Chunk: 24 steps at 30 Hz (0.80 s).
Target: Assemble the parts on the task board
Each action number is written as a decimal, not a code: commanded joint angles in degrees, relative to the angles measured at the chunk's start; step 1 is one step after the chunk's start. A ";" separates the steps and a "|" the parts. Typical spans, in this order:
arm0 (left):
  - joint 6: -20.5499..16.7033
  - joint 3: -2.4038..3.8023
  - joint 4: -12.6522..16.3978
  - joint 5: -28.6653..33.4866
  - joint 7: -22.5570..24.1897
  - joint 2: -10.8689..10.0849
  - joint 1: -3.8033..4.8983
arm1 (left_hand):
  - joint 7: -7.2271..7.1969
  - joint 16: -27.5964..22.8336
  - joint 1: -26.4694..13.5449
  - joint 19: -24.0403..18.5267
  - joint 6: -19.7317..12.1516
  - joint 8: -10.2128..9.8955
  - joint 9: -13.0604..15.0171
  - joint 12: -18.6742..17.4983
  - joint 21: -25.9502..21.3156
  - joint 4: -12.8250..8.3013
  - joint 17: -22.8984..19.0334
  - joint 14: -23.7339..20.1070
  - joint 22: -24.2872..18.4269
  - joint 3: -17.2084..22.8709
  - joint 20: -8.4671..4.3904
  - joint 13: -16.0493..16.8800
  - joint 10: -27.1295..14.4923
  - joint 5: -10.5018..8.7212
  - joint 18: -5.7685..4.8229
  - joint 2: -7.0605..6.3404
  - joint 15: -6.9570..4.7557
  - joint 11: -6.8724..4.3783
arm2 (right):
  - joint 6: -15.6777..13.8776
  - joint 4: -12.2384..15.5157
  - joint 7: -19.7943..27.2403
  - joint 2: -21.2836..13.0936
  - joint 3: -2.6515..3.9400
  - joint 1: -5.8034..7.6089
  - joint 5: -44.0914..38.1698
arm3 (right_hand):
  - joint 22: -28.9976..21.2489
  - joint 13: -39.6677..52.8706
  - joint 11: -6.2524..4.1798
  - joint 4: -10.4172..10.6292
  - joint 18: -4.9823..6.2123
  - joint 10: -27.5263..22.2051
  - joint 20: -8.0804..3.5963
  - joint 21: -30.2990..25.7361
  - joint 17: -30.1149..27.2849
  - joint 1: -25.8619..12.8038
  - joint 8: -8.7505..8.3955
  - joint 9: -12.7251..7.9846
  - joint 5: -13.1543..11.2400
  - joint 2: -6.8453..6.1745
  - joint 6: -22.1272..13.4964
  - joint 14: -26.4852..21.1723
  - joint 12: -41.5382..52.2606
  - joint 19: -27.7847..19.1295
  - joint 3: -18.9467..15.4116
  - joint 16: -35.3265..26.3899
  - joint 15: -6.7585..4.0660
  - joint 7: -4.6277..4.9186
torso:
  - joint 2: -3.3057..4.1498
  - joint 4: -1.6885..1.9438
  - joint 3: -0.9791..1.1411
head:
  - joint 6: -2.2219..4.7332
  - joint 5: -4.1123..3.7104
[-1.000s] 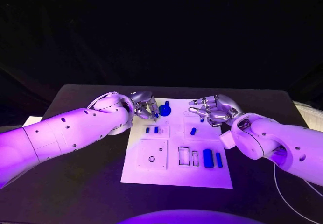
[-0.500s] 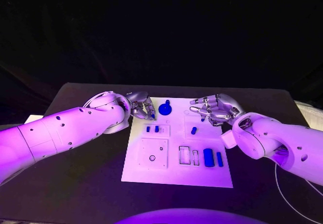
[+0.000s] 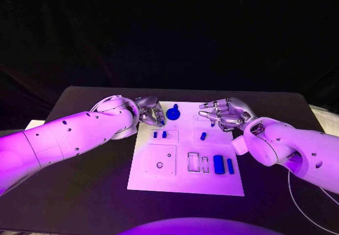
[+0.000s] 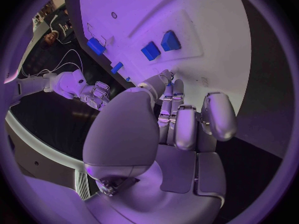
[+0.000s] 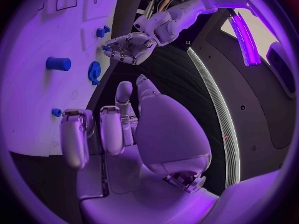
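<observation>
Several blue parts sit on the task board (image 3: 185, 186), the white plate in the middle of the black table (image 3: 84, 196): a gear-shaped part (image 3: 174, 116) at the far end, two small blocks (image 3: 159, 134) in a recess on the left side, a short peg (image 3: 203, 137) standing right of centre, and two longer pieces (image 3: 223, 165) lying near the right edge.

The left hand (image 3: 151, 115) hovers at the board's far left corner, just beside the gear; in the left wrist view its fingers (image 4: 181, 129) reach forward to meet the thumb. A small blue piece (image 3: 162, 119) shows at its fingertips in the head view, and the right wrist view shows blue there too (so it probably pinches a part, though I cannot tell for sure). The right hand (image 3: 223, 115) hangs over the far right of the board with fingers loosely spread and nothing visible in them.

One risk is that a lightly pinched piece slips or tilts before it meets its socket. Another is the left hand brushing the gear, being so close to it. With both hands working the same far edge, they could also crowd each other if they converge.
</observation>
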 commanded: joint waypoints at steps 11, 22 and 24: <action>3.34 0.01 -0.67 -0.66 -1.37 0.87 0.02 | -0.05 -0.27 -0.72 1.50 0.61 -0.38 -0.08 -0.44 0.33 -0.04 -0.07 1.90 0.17 0.48 -0.32 -0.07 0.61 -0.13 -0.80 0.15 -0.47 -0.22 | 0.89 0.16 0.51 0.04 0.00 -0.05 0.18 | 5.04 0.17 -0.15 -0.06 0.71 0.30 -0.38 -0.08 0.12 -0.43 0.01 0.03 0.37 0.26 0.02 2.62 0.47 0.33 -0.35 -0.14 -0.57 -0.07 | -0.02 0.00 -0.02 | -0.15 -0.05; 3.45 -0.01 -1.31 -1.24 -2.00 1.31 0.02 | -0.10 -0.24 -0.71 1.51 0.70 -0.38 -0.09 -0.49 0.46 -0.11 -0.06 1.90 0.27 0.53 -0.33 -0.05 0.74 -0.15 -0.82 0.18 -0.50 -0.26 | 0.90 0.25 0.56 0.00 0.00 -0.05 0.44 | 5.04 0.17 -0.15 -0.06 0.71 0.30 -0.38 -0.08 0.12 -0.43 0.01 0.03 0.37 0.26 0.02 2.62 0.47 0.33 -0.35 -0.14 -0.57 -0.07 | -0.04 0.02 -0.03 | -0.21 0.13; 3.42 -0.01 -1.40 -1.26 -2.06 1.30 0.02 | -0.10 -0.25 -0.71 1.51 0.70 -0.39 -0.09 -0.49 0.46 -0.11 -0.08 1.90 0.27 0.54 -0.33 -0.05 0.74 -0.15 -0.82 0.18 -0.50 -0.26 | 0.90 0.25 0.56 -0.01 0.00 -0.05 0.44 | 5.04 0.17 -0.15 -0.06 0.71 0.30 -0.38 -0.08 0.12 -0.43 0.01 0.03 0.37 0.26 0.02 2.62 0.47 0.33 -0.35 -0.14 -0.57 -0.07 | -0.02 0.00 -0.03 | -0.19 0.14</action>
